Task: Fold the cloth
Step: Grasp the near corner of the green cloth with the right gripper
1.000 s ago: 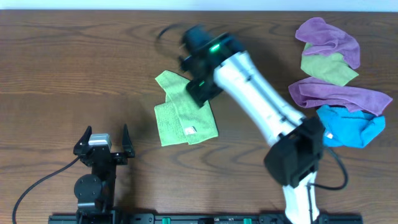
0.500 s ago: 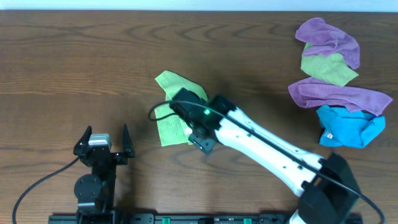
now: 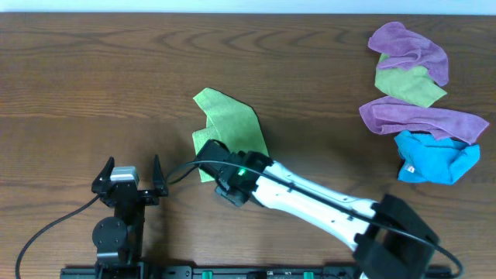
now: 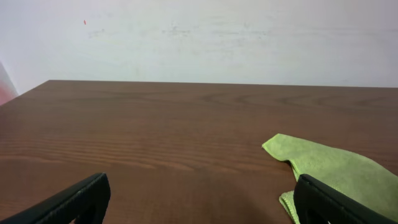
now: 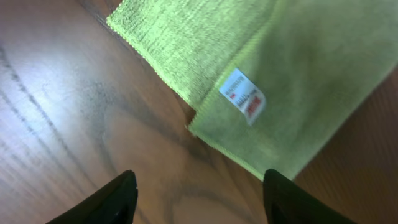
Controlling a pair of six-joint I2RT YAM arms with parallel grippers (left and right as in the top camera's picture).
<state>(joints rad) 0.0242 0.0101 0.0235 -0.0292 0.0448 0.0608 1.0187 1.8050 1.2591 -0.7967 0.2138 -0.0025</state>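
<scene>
Green cloth (image 3: 229,124) is lying half-folded, so we are hovering our right gripper (image 5: 200,186), fingers spread and empty, near its white tag (image 5: 242,95) to grab it.

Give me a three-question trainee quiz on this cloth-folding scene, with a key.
1. True or false: the right gripper is shut on the cloth.
2. Which view shows the cloth's white tag? A overhead, B left wrist, C right wrist.
3. Fill in: the left gripper is ___ (open or shut).
Key: 1 false, the right gripper is open and the cloth lies ahead of it. 2 C. 3 open.
</scene>
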